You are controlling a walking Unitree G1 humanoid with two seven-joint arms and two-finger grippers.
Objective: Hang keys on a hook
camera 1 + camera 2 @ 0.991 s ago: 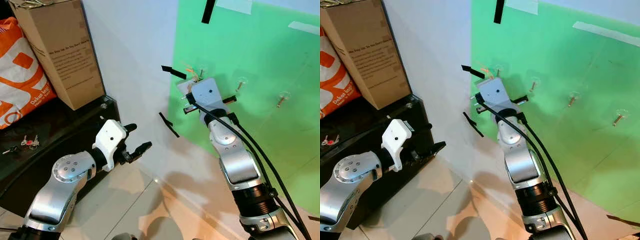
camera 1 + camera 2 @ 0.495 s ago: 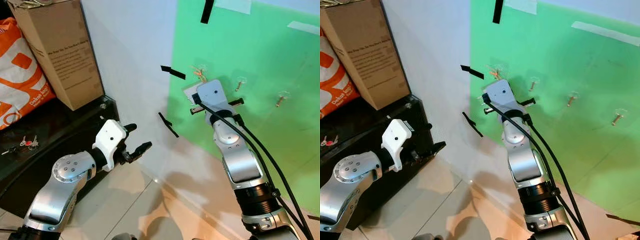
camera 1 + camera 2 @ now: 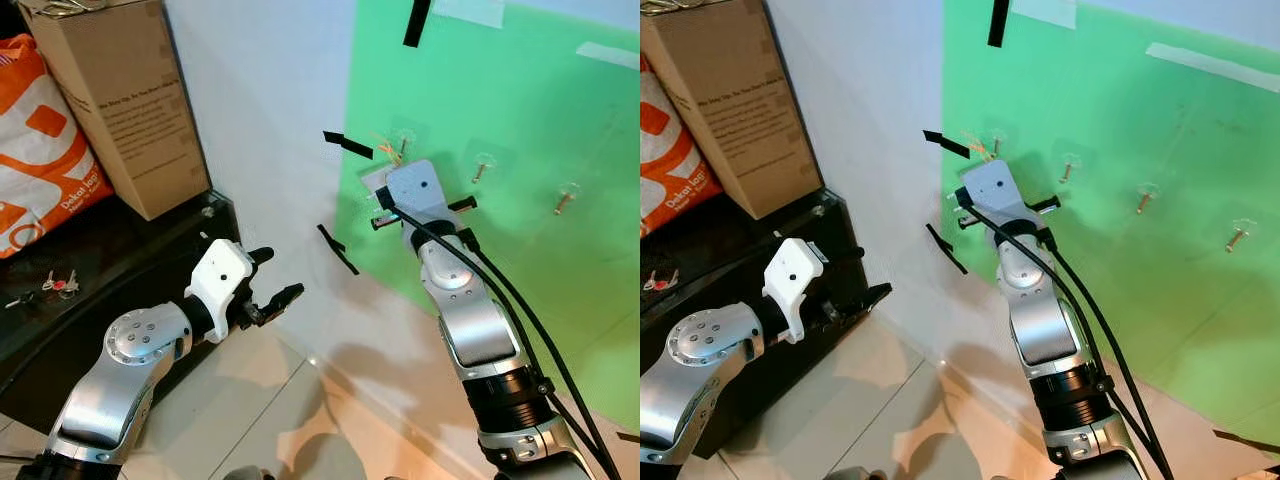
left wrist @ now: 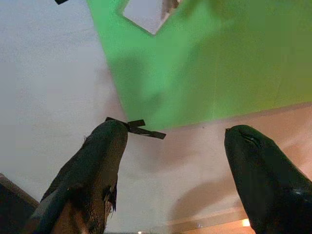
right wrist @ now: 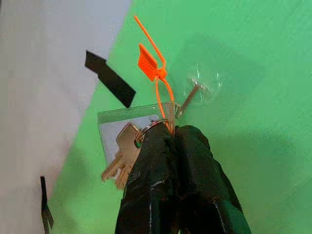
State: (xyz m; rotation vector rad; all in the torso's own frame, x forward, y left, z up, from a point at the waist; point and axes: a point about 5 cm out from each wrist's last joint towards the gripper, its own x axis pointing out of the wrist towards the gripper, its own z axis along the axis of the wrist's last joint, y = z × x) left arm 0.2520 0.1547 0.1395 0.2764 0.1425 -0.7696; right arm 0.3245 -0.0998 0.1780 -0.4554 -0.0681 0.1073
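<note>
Now right hand point(image 5: 174, 134) clenching keys point(image 5: 124, 158) by ring, holding them w/ orange tag point(image 5: 148, 62) just beside leftmost hook point(image 5: 191, 95) on green wall. Ring not yet over hook; hanging + release remaining. Left hand point(image 3: 268, 276) idling, fingers apart, empty.

On my left I see a tall cardboard box point(image 3: 115, 100) standing on a black cabinet point(image 3: 120, 260), with an orange and white bag point(image 3: 40, 140) pressed against its left side. A green sheet point(image 3: 520, 110) covers the wall point(image 3: 260, 90) ahead, white to its left. Short black tape strips point(image 3: 346, 145) sit along the sheet's edge, another up top point(image 3: 416, 22). Glossy beige floor tiles point(image 3: 260, 410) below.
</note>
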